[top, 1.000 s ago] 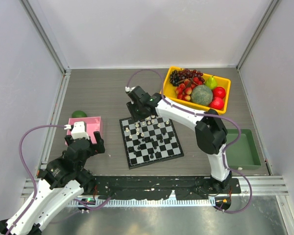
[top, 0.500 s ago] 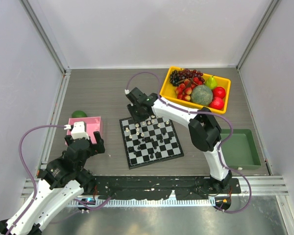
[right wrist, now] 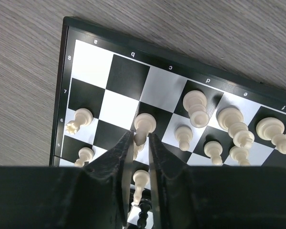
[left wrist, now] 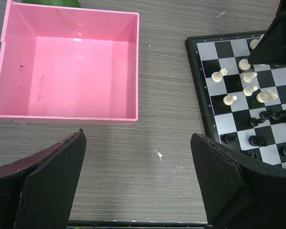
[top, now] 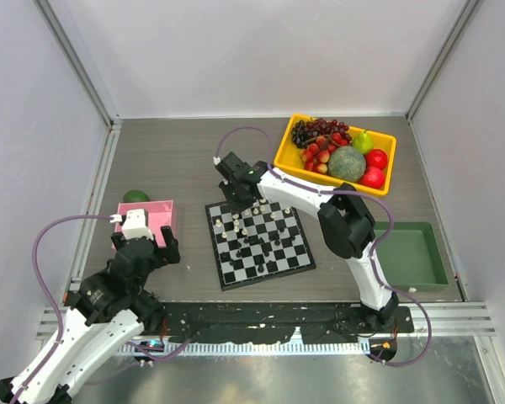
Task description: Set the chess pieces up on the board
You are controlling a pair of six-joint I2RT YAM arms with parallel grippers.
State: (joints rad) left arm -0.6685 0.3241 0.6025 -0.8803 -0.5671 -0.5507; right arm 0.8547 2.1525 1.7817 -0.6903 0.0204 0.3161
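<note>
Where my right claw (right wrist: 141, 137) hangs over the far left part of the board (right wrist: 91, 62), its jaws stand only a slit apart. A white piece (right wrist: 145, 123) stands upright in that slit. The fingers (right wrist: 121, 152) flank its stem closely, but I cannot tell whether they press on it. More white pieces (right wrist: 196, 106) stand just to its right on neighbouring squares, and one black piece (right wrist: 143, 212) shows low down in the gap between my fingers.

The corner squares by the lettered and numbered edges are bare. From above, the board lies a little askew at the middle of the table (top: 177, 160). The white men are bunched on its far half and the black men (left wrist: 272, 114) on its near half, none in tidy rows.

My left claw (left wrist: 138, 186) is spread as wide as it goes and has hold of nothing. It hovers above the near side of the pink tray (left wrist: 66, 71).

A green thing (top: 136, 196) sits just behind the pink tray. Beyond the board to the right is a yellow bin (top: 393, 160) full of fruit, and a green tray (top: 414, 257) lies near the right edge.
</note>
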